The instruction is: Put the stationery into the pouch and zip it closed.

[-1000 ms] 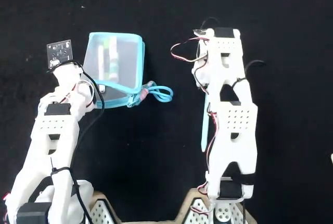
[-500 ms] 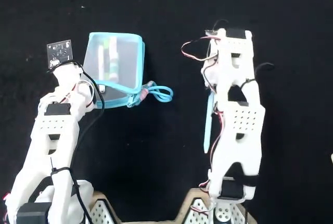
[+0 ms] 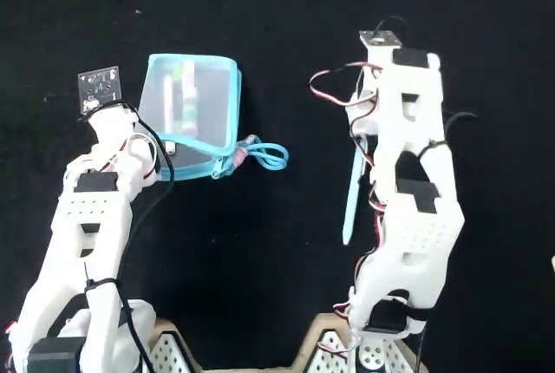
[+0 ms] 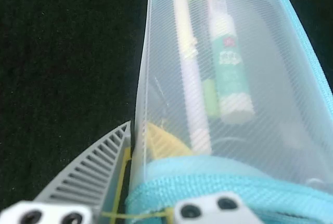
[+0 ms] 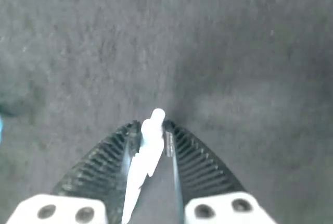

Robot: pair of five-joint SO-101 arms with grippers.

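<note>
Item: pouch (image 3: 192,113), clear mesh with blue zip edge, upper left of the high view on the black table (image 3: 260,35). It is open at its lower edge, with the strap (image 3: 269,156) trailing right. Contents seen through the mesh: white pen (image 4: 190,83), green-labelled stick (image 4: 229,67).

Item: left gripper (image 3: 166,149), clamped on the pouch's lower left corner, one jaw outside the mesh and one inside.

Item: right gripper (image 5: 151,130), closed on a pale blue pen (image 3: 351,195), right of centre and well apart from the pouch.

Step in hand, as judged: carrying the pen to the pouch.

Next move needs: bringing the pen left, lining its tip up with the held-open mouth and sliding it in, then zipping.
</note>
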